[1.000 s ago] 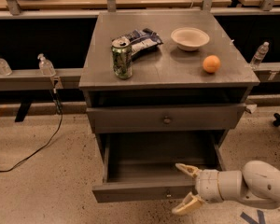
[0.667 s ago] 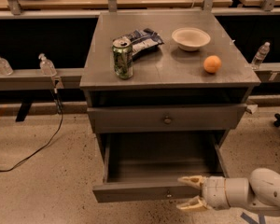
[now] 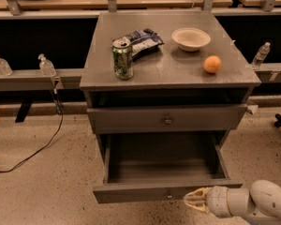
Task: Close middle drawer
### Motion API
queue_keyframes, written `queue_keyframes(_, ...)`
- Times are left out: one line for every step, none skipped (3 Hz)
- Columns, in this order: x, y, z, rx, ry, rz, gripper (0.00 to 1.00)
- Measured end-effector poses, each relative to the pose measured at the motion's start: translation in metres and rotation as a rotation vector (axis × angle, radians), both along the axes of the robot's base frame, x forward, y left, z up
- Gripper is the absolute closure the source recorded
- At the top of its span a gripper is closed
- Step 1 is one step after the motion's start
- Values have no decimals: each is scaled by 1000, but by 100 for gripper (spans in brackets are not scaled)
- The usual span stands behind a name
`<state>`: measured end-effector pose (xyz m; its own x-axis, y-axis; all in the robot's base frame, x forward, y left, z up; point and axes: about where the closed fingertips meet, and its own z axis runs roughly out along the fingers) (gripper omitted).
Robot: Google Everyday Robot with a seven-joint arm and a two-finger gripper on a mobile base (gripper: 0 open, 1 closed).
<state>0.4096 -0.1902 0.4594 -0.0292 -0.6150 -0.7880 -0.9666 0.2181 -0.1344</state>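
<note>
the gripper (image 3: 193, 201) is hovering at lower right, fingers nearly together, gripping nothing, just beside the front of the pulled-out middle drawer (image 3: 145, 192).

One can (image 3: 122, 58), one snack bag (image 3: 143, 40), one bowl (image 3: 191, 38) and one orange (image 3: 212, 64) in the upper middle. Two drawers at centre: one shut drawer (image 3: 167, 118), one open drawer (image 3: 164, 191) below it. Three bottles (image 3: 46, 65): two at the left edge, one at the right. One gripper (image 3: 192, 201), lower right.
</note>
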Motion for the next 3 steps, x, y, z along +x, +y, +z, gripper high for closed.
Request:
queue_keyframes(10, -4, -4, -19, -20, -31, 100)
queue_keyframes(8, -2, -3, -16, -16, -25, 100)
queue_keyframes(16, -5, -12, -10, -76, -79, 100)
